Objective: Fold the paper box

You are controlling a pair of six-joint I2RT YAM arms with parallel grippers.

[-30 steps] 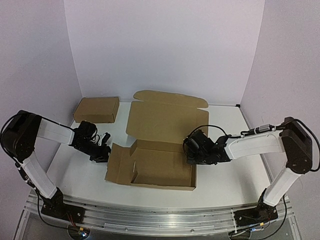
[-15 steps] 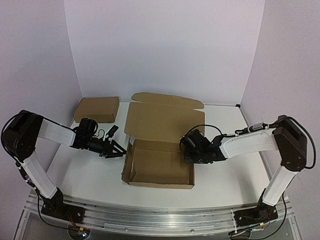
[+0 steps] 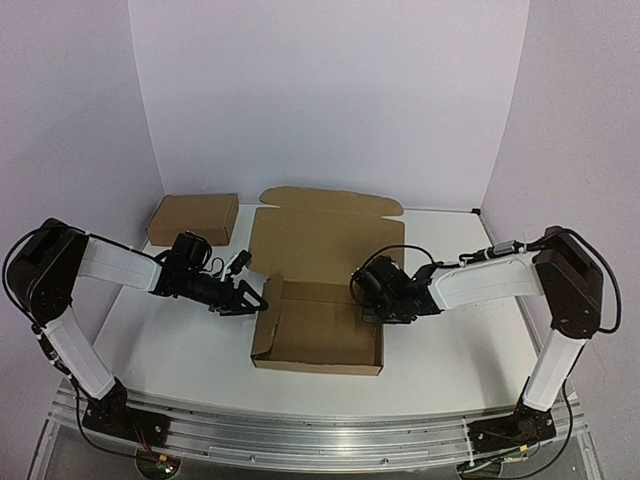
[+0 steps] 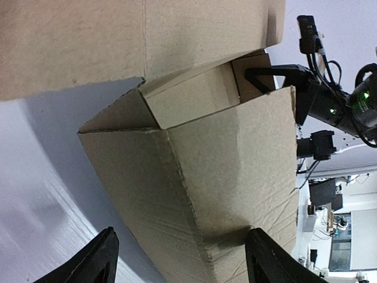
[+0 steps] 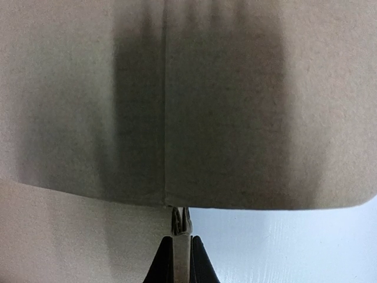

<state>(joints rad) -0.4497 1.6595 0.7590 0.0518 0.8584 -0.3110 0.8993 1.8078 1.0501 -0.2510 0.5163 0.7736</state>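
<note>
The left gripper (image 3: 250,294), jaws now spread wide, has swung the left side flap (image 3: 266,322) from flat to upright. The right gripper (image 3: 372,303), fingers together, still braces the right wall. The paper box (image 3: 322,332) sits between them on the table (image 3: 180,350), and by this judgement its lid (image 3: 325,235) is the part left to fold.

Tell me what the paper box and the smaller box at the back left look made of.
The paper box: matte brown cardboard, probably corrugated; the left wrist view shows faint ribbing, scored creases and raw cut edges. The smaller box: likely similar matte brown cardboard, though too far off to see fluting.
</note>
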